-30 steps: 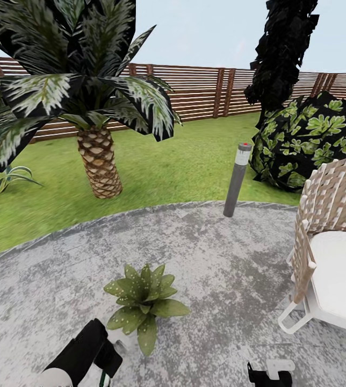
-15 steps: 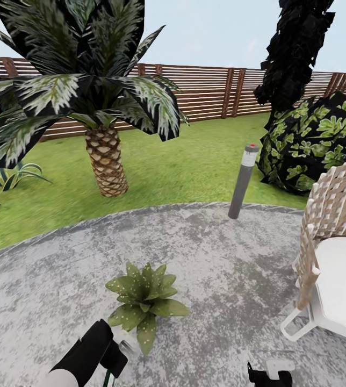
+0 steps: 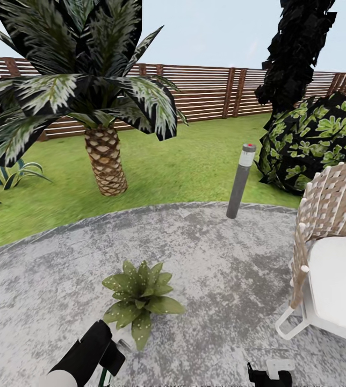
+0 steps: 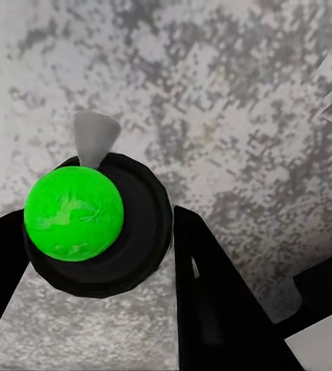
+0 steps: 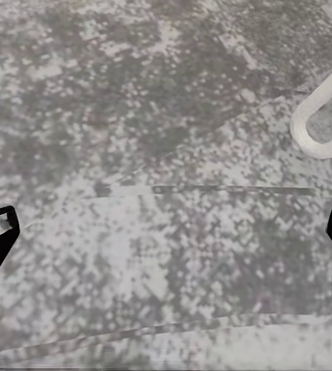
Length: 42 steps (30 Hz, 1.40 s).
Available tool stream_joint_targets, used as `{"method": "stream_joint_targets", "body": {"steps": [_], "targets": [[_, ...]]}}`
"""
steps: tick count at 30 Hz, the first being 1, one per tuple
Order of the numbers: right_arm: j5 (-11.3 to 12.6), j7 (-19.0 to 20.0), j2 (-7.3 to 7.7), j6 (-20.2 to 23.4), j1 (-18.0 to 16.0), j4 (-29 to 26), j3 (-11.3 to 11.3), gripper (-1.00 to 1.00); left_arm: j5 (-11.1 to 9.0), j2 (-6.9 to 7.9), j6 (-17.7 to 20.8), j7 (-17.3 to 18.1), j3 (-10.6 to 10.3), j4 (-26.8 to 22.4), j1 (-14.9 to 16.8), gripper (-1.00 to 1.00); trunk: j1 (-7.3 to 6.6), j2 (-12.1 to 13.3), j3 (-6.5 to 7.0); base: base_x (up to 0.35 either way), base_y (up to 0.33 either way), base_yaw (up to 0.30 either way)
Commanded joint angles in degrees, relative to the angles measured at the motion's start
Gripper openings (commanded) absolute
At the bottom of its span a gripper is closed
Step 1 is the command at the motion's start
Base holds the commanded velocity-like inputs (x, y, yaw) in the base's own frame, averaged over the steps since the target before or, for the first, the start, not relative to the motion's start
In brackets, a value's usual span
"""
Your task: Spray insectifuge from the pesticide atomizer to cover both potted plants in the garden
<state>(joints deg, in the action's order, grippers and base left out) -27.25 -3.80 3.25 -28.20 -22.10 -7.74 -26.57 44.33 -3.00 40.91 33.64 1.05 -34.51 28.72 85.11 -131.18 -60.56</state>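
Note:
One potted plant [image 3: 139, 301], a low speckled green rosette, sits on the round grey patio [image 3: 221, 258]; its leaves hide the pot. The second potted plant is out of view. My left gripper [image 3: 111, 357] hangs just short of the rosette, on its near left side, shut on the pesticide atomizer [image 4: 73, 212]. In the left wrist view the atomizer shows a bright green ball on a black round body with a grey nozzle, held between my two black fingers [image 4: 220, 309]. My right gripper [image 5: 166, 239] stands open over bare paving.
A white wicker chair [image 3: 334, 252] stands close on the right. A grey bollard lamp [image 3: 239, 183] rises at the patio's far edge. On the lawn [image 3: 184, 161] are a scaly palm [image 3: 104, 161], a striped agave [image 3: 1, 180] and a dark bush [image 3: 318, 140], with the slatted fence [image 3: 205, 91] behind.
The whole picture has shifted slightly, so the camera moved. The rosette now sits a hair further left in view. My left gripper keeps hold of the atomizer.

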Motion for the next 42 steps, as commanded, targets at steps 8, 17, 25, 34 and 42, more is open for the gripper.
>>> {"method": "stream_joint_targets", "body": {"steps": [8,17,25,34,42], "targets": [[-0.61,-0.33,0.0,-0.19,-0.04,0.1,-0.24,1.0,0.58,-0.06,0.22,0.55,0.26,-0.2,0.02,-1.0,-0.02,-0.02,-0.05,-0.081,-0.168,0.138],[-5.02,-0.43,0.0,-0.19,-0.04,0.1,-0.24,1.0,1.0,-0.31,0.54,0.6,-0.11,-0.37,1.61,-1.0,-0.02,-0.02,-0.05,0.0,-0.001,0.136],[-5.88,-0.51,0.16,-0.19,-0.04,0.1,-0.26,1.0,0.95,-0.47,4.49,1.27,-0.35,-0.29,8.16,-1.0,-0.02,-0.02,-0.05,0.0,0.0,0.005],[-5.89,-0.51,0.18,-0.1,-0.04,0.18,-0.28,1.0,1.05,-1.65,11.56,13.26,-13.33,-0.22,16.93,-1.0,-0.02,-0.02,-0.05,0.0,0.0,0.0],[-5.89,-0.51,0.18,-0.12,-0.04,0.18,-0.3,1.0,1.11,-3.59,12.6,16.52,-15.9,-0.27,18.39,-1.0,-0.02,-0.02,-0.05,0.0,0.0,0.0]]}}
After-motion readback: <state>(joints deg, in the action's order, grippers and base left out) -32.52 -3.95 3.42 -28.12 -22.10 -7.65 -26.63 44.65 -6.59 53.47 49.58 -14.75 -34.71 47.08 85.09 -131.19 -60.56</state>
